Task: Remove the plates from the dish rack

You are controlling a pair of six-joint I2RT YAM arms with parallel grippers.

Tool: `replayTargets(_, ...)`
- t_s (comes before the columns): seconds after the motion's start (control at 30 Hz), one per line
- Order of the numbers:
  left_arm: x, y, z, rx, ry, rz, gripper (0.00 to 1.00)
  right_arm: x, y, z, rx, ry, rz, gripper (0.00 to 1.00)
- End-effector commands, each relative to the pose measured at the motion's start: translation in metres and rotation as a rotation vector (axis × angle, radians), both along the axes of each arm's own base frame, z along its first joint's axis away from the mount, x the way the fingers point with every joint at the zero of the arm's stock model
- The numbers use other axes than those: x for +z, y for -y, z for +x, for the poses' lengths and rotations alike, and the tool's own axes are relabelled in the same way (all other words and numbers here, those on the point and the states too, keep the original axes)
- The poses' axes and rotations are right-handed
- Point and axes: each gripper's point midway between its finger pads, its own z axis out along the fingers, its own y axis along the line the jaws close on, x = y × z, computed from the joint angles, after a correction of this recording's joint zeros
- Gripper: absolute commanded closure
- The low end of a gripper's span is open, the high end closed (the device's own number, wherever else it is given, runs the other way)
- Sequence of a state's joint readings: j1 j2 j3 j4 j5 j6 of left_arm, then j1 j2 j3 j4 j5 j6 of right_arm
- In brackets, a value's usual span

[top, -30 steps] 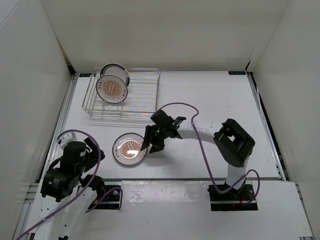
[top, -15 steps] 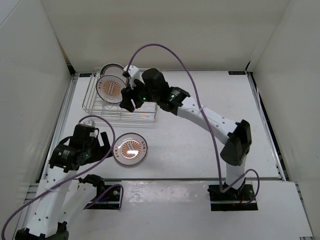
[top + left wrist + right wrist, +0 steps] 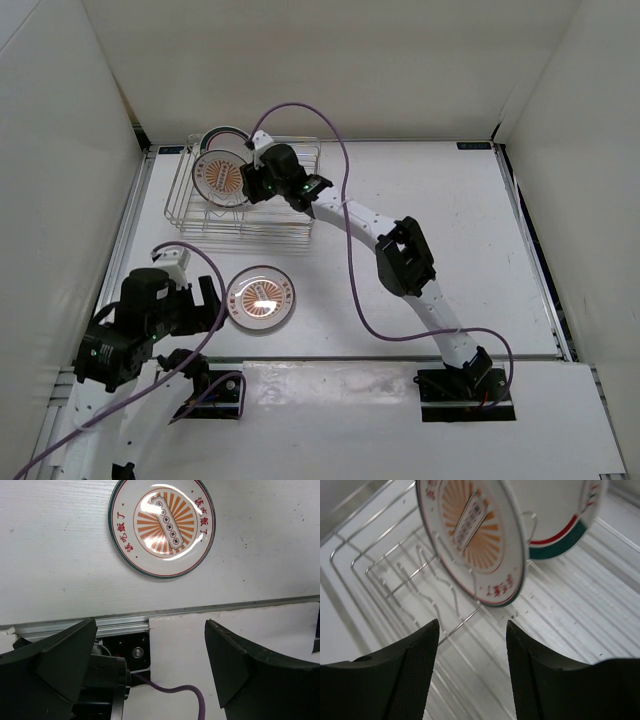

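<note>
One orange sunburst plate (image 3: pixel 260 297) lies flat on the table near the front left; it also shows in the left wrist view (image 3: pixel 161 527). A second sunburst plate (image 3: pixel 221 176) stands upright in the dish rack (image 3: pixel 290 215), with the green-and-red rimmed plate (image 3: pixel 222 138) upright behind it. My right gripper (image 3: pixel 251 187) is open and empty over the rack, just right of the standing plates. In the right wrist view the sunburst plate (image 3: pixel 470 535) and the rimmed plate (image 3: pixel 562 525) stand just beyond my open right gripper (image 3: pixel 472 645). My left gripper (image 3: pixel 208 306) is open and empty beside the flat plate.
The rack (image 3: pixel 385 575) sits at the back left, close to the white left wall (image 3: pixel 60 150). A purple cable (image 3: pixel 350 260) loops from the right arm over the table's middle. The table's front edge rail (image 3: pixel 200 611) runs under the left gripper (image 3: pixel 150 655).
My right gripper left the plate on the table and swung back and left over the rack to the standing plates. My left arm rose toward the flat plate, then drew back slightly.
</note>
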State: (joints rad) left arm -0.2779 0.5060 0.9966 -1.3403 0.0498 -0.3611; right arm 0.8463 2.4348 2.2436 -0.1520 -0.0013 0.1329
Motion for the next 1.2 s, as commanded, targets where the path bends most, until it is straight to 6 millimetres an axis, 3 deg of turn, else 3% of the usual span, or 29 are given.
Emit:
replayTargets(0.0,-0.02,-0.005,-0.02,-0.017,-0.05,0.019,0.0,0.088,-0.002,0.039,-0.084,0.188,0.233,0.41)
replayTargets(0.2,-0.027,-0.022,-0.015,0.093,0.044,0.044,0.0,0.063,-0.007,0.053,-0.079,0.164,0.28,0.41)
replayTargets(0.23,-0.028,-0.023,-0.014,0.099,0.044,0.046,0.0,0.068,-0.006,0.056,-0.083,0.173,0.293,0.41)
replayTargets(0.27,-0.028,-0.025,-0.015,0.105,0.05,0.05,0.0,0.058,-0.016,0.051,-0.037,0.145,0.319,0.41)
replayTargets(0.33,-0.027,-0.025,-0.017,0.102,0.039,0.052,0.0,0.067,-0.021,0.053,-0.012,0.163,0.363,0.41)
replayTargets(0.37,-0.026,-0.024,-0.017,0.103,0.03,0.054,0.0,0.055,-0.03,0.05,0.029,0.141,0.377,0.44)
replayTargets(0.43,-0.025,-0.024,-0.019,0.096,0.005,0.057,0.0,0.053,-0.035,0.053,0.04,0.147,0.396,0.45)
replayTargets(0.53,-0.027,-0.024,-0.021,0.094,-0.029,0.069,0.0,0.033,-0.034,0.056,0.022,0.133,0.374,0.46)
replayTargets(0.63,-0.025,-0.026,-0.02,0.094,-0.03,0.079,0.0,0.031,-0.029,0.064,0.001,0.151,0.379,0.48)
replayTargets(0.67,-0.027,-0.027,-0.022,0.106,-0.051,0.082,0.0,0.02,-0.029,0.067,-0.003,0.139,0.369,0.49)
replayTargets(0.73,-0.029,-0.028,-0.024,0.11,-0.073,0.093,0.0,0.026,-0.026,0.072,-0.006,0.151,0.379,0.51)
replayTargets(0.87,-0.03,-0.032,-0.03,0.119,-0.12,0.118,0.0,0.02,-0.025,0.07,0.011,0.144,0.386,0.57)
replayTargets(1.1,-0.027,-0.041,-0.036,0.15,-0.117,0.145,0.0,0.031,-0.025,0.061,0.066,0.151,0.41,0.8)
replayTargets(1.17,-0.028,-0.041,-0.036,0.159,-0.117,0.144,0.0,0.021,-0.022,0.064,0.052,0.147,0.395,0.84)
